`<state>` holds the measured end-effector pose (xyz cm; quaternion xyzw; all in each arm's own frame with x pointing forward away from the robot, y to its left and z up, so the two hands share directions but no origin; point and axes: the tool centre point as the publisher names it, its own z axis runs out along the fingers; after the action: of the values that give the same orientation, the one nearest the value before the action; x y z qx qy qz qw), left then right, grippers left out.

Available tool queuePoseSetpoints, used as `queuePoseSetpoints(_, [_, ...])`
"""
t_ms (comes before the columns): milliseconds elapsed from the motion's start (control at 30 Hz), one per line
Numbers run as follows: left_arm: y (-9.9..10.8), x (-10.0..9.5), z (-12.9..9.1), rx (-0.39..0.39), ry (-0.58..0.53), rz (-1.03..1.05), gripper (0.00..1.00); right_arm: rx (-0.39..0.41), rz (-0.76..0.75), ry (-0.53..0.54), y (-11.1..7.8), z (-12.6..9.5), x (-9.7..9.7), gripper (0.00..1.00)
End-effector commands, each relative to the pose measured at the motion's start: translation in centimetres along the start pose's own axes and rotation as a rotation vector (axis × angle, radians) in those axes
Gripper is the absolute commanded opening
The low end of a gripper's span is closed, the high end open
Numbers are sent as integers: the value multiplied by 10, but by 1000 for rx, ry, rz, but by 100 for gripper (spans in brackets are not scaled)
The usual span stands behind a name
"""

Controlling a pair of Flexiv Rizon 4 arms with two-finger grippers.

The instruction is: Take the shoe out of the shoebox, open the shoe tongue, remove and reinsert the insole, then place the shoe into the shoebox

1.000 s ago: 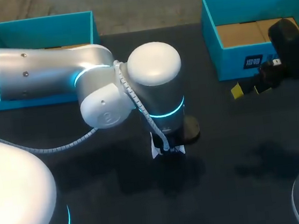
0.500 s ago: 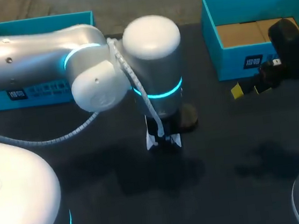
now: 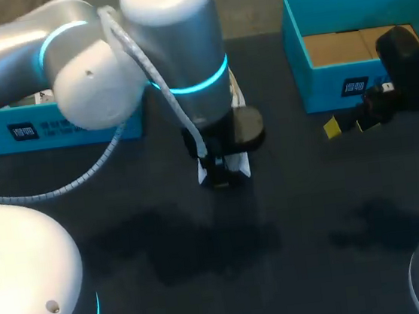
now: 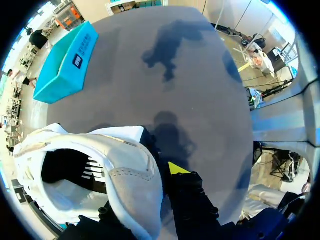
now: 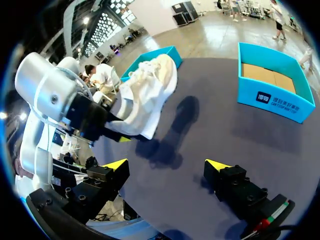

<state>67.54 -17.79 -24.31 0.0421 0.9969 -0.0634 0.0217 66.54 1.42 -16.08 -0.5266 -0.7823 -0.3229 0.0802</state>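
A white shoe (image 4: 100, 175) hangs above the dark table with my left gripper (image 4: 167, 172) shut on its rim; one yellow tip shows outside the rim, and the other finger is hidden inside. In the head view only a bit of the shoe (image 3: 224, 170) shows under my left wrist (image 3: 183, 61). The right wrist view has the shoe (image 5: 145, 95) lifted, toe up, by the left gripper (image 5: 107, 127). My right gripper (image 5: 167, 165) stands open and empty, apart from the shoe. It hovers in front of the right blue box (image 3: 363, 41), at the table's right (image 3: 350, 126).
Two open blue boxes stand at the back of the table: one at the left (image 3: 54, 125), partly hidden by my left arm, and one at the right with a brown cardboard floor. From the left wrist, one blue box (image 4: 67, 62) lies far ahead of the shoe.
My left arm has risen almost straight up, carrying the shoe up over the same part of the table. The right arm has not moved.
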Motion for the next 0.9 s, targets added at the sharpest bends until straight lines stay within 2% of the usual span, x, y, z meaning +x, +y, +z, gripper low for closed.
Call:
queuePoseSetpoints(33, [9, 5, -49, 28, -23, 24, 0, 1, 2, -1, 0, 2, 0, 100])
queuePoseSetpoints(133, [9, 6, -56, 18, -49, 34, 0, 1, 2, -1, 0, 2, 0, 100])
queuePoseSetpoints(900, [9, 6, -56, 18, -49, 34, 0, 1, 2, -1, 0, 2, 0, 100])
